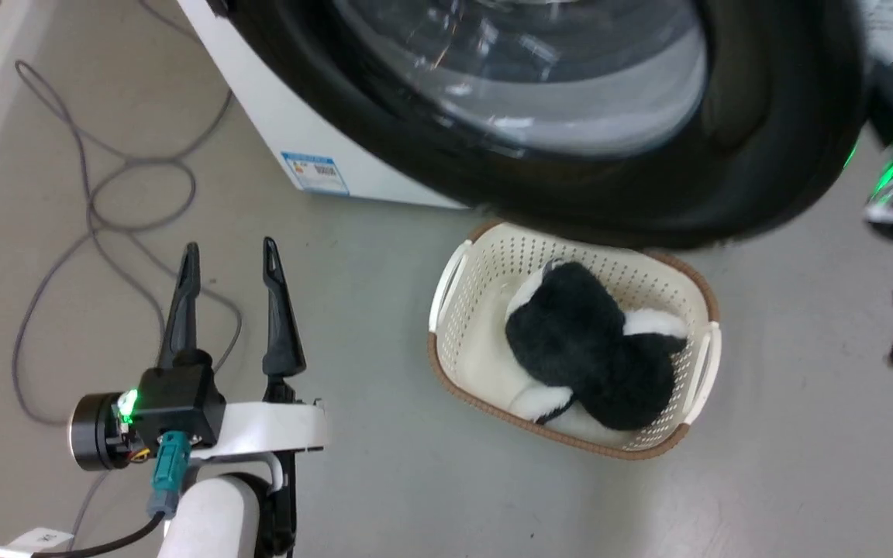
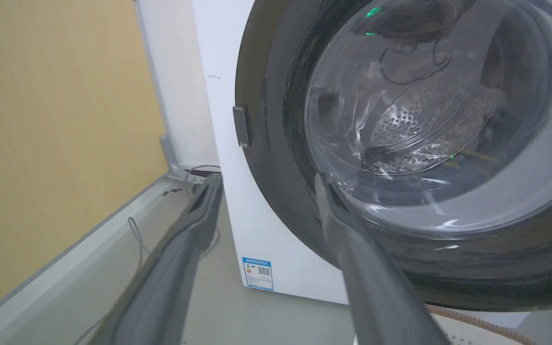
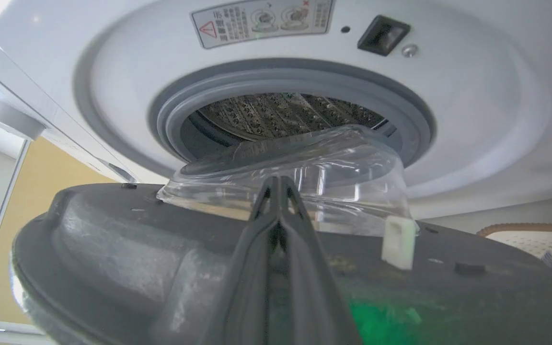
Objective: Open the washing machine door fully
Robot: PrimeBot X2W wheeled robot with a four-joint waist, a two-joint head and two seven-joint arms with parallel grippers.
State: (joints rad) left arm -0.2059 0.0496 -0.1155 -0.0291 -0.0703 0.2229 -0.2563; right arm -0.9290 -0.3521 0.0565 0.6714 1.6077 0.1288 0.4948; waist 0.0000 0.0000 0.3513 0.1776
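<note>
Caught with the washing machine door standing partway out from the washing machine, above the basket.
Held the right gripper pinched shut as one stiff prod at the door's inner rim beside the glass bowl, seemingly to push rather than grasp; rested the left gripper spread wide and empty well above the floor, well apart, likely leaving the swing clear.

Bright, even indoor light; barely any shadow on the floor. Head view: motion smear on the washing machine door toward 2 o'clock, white glare across its glass. Left gripper soft, out of focus. Right wrist view: blown out at 10 o'clock, green glow at 6.
</note>
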